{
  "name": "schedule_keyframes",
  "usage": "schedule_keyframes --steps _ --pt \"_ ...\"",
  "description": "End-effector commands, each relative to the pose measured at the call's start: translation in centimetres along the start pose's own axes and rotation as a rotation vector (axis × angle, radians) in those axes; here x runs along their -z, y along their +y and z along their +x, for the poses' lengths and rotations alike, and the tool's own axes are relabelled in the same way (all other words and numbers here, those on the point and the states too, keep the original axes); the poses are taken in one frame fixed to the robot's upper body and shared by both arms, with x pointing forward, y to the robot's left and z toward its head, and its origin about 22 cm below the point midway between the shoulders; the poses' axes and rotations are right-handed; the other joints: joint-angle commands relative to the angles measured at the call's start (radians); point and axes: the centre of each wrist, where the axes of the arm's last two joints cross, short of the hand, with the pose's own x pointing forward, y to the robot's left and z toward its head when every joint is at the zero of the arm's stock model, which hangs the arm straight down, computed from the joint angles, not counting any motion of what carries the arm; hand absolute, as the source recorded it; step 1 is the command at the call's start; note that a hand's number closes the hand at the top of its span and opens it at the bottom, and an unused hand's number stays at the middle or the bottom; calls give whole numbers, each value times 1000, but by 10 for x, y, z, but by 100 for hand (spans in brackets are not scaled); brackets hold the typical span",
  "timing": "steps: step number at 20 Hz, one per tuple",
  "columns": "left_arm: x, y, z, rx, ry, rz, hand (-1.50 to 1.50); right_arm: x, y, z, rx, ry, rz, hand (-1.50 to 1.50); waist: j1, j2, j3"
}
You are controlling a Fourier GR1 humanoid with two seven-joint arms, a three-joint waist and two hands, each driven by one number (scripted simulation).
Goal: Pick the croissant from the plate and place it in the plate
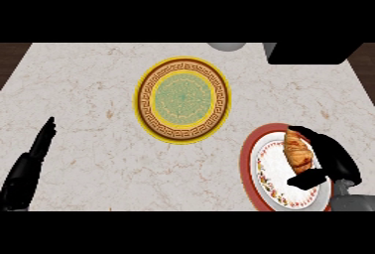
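Note:
A golden-brown croissant (pixel 297 150) lies on the red-rimmed white plate (pixel 253 161) at the lower right of the counter. My right hand (pixel 336 162) is over that plate, its fingers curled along the croissant's far and right side and its thumb under the near end. A second plate (pixel 182 100), yellow-rimmed with a brown key border and a green middle, sits bare in the middle of the counter, up and left of the croissant. My left hand (pixel 31 158) rests at the lower left with straight fingers, holding nothing.
The counter is pale marble (pixel 88 89). At its far edge stands a grey rounded object (pixel 226 46), cut off by the view. A dark box-like object (pixel 313 52) occupies the far right corner. Dark wood shows beyond the counter's left and right edges.

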Motion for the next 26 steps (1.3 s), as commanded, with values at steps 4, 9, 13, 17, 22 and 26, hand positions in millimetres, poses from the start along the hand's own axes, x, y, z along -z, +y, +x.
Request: schedule_keyframes --steps 4,9,13,17,22,26 --pt "0 -3 -7 -4 -6 -6 0 0 1 -5 27 -69 -30 150 -2 0 1" --pt "16 -14 5 1 -50 -47 0 61 -60 30 -156 -212 37 150 77 23 3" --pt "24 -16 18 -7 -118 -95 0 71 -117 32 -288 -315 114 150 158 50 5" --pt "30 -27 23 -13 -117 -116 0 89 -145 35 -310 -380 74 150 157 57 8" --pt "30 -22 20 -13 -97 -97 0 103 -165 37 -278 -468 -107 150 143 51 8" --pt "29 -25 20 -14 -108 -94 0 108 -189 37 -210 -557 -241 150 132 48 8"
